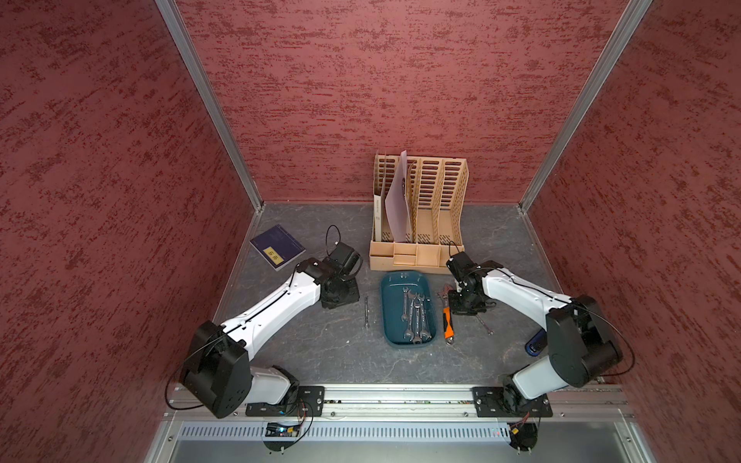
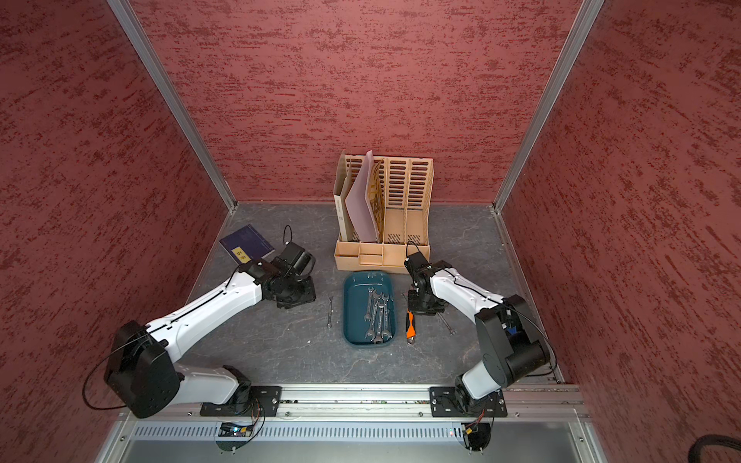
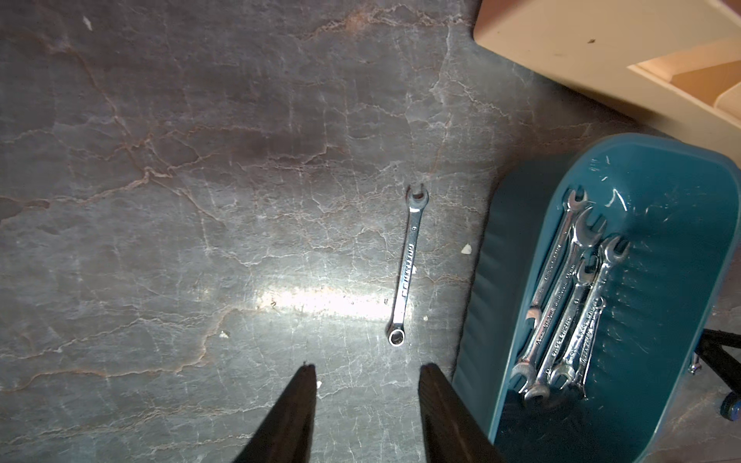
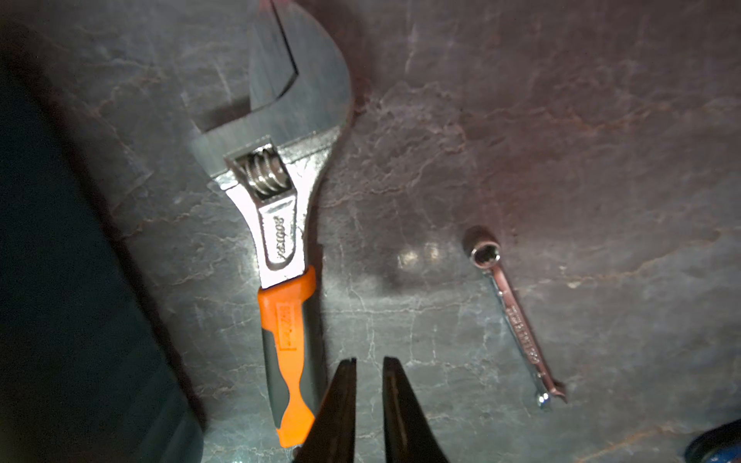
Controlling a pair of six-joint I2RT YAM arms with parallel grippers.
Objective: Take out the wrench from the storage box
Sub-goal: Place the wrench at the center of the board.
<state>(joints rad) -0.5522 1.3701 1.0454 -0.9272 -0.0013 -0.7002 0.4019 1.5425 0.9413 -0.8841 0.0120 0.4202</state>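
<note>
Progress looks partial to us: some tools are out, more are in. In a top view the teal storage box sits on the grey table just in front of the beige file organiser. A cluster of open-end wrenches lies lengthwise on its floor, overlapping; we count four or five and cannot be surer. Three tools rest on the table outside it: a small combination wrench beside its left wall, an orange-handled adjustable wrench just beside its right wall, and a second small wrench farther right. The left gripper hovers over bare table near the small combination wrench's ring end, fingers apart and empty. The right gripper hangs beside the adjustable wrench's handle, its fingers drawn almost together with only a slit between them and nothing in it. Neither arm is over the box. What remains, in our view, is to reach in and lift out the cluster, one piece at a time.
</note>
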